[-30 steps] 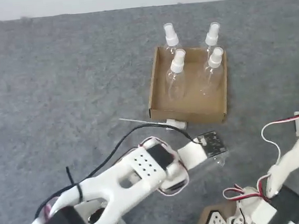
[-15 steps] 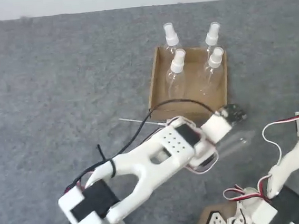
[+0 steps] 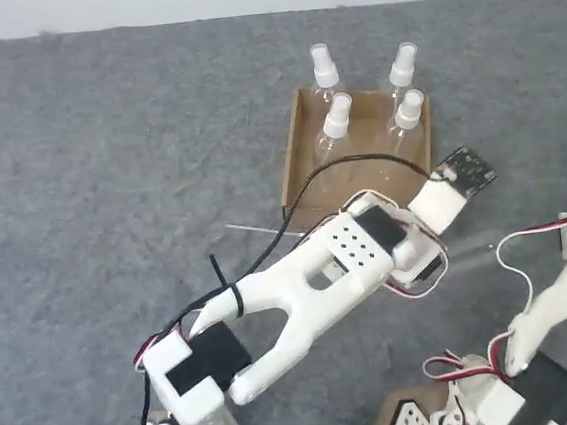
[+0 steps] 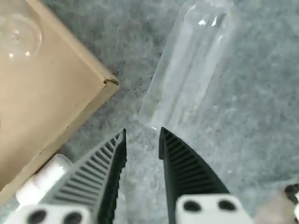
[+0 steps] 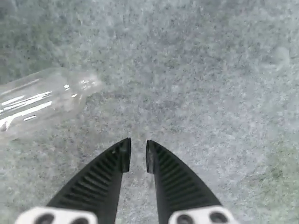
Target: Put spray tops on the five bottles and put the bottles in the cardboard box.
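Four bottles (image 3: 338, 127) with white spray tops stand upright in the cardboard box (image 3: 292, 166) at the upper centre of the high view, in two rows of two. The fifth bottle (image 3: 466, 254) — clear and uncapped — lies on its side on the grey carpet (image 3: 107, 149) right of centre, just below the box's lower right corner. The left arm (image 3: 320, 279) crosses that view on a diagonal from the lower left to the centre right. In the left wrist view the left gripper (image 4: 142, 135) sits at lower centre. Its dark ribbed fingers are part open, just short of the near end of the fifth bottle (image 4: 187, 70), whose body runs off toward the upper right of that frame. A corner of the cardboard box (image 4: 56, 93) takes the upper left there. A loose spray top (image 4: 44, 179) lies at the lower left edge, against the box's outer wall. In the high view its thin tube (image 3: 260, 232) shows left of the arm, below the box's lower left corner. The right arm (image 3: 565, 316) stands in the lower right corner of the high view. In the right wrist view the right gripper (image 5: 138, 144) hangs over bare carpet at lower centre, fingers almost pressed together with a thin slit between them and nothing in it. The fifth bottle (image 5: 37, 105) lies at the left of that frame, apart from the fingertips.
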You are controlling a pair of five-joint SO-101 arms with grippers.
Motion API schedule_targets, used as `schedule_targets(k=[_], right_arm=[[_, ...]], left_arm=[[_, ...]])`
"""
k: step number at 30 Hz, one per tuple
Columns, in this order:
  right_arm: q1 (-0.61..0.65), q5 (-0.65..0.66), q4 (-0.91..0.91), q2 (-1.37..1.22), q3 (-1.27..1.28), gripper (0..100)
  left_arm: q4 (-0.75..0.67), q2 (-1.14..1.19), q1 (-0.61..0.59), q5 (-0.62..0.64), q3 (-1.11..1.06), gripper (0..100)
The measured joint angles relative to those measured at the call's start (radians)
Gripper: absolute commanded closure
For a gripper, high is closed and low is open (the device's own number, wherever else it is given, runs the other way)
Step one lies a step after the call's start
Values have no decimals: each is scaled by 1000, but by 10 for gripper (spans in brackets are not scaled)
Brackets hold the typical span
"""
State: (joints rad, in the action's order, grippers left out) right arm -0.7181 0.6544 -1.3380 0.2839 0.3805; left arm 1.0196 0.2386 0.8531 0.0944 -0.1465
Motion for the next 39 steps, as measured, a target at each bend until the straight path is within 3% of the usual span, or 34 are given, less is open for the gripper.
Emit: schedule_targets(k=[4,9,20,26,39], right_arm=[[29,-83,-3,0,34,963],[106,-270,-21,0,51,836],[354,-807,-78,0,51,831],[446,-1023,-44,0,51,831],[450,-1088,112,-181,104,831]], left_arm=[[41,-2,2,0,35,895],[126,-52,-6,-26,37,895],[431,-302,-178,-133,37,895],[454,-448,-264,-196,-71,895],[305,-706,-534,-336,-430,895]])
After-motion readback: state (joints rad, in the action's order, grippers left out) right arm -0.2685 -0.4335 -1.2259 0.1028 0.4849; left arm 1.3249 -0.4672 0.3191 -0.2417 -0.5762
